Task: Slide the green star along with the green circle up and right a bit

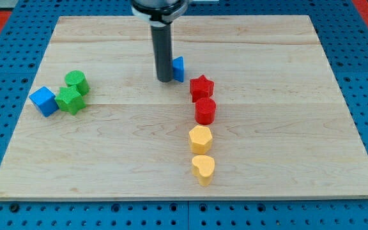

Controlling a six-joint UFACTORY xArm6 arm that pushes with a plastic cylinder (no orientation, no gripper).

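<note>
Camera view: my tip (165,80) rests on the tabletop (267,64) in the upper middle of the board, just to the view's left of a small blue block (179,68) that is partly hidden behind the rod. The tool is a plain rod with nothing to open or close, and it has hold of nothing; it only touches or nearly touches that blue block.

The green star (69,99) lies far off toward the view's left edge, with the green circle (76,82) touching it just above and slightly to the right. A blue cube (44,101) sits against the star's left side. So the pair lies to the view's left and a little below my tip, well apart from it.

That is the relation the move depends on. To push the pair up and right, my tip probably has to come round to the star's lower-left side, close to where the blue cube stands, so the cube may get dragged along.

Down the middle of the board run a red star (201,87), a red cylinder (205,110), a yellow hexagon (200,138) and a yellow heart (203,168), all well clear of the green pair.
</note>
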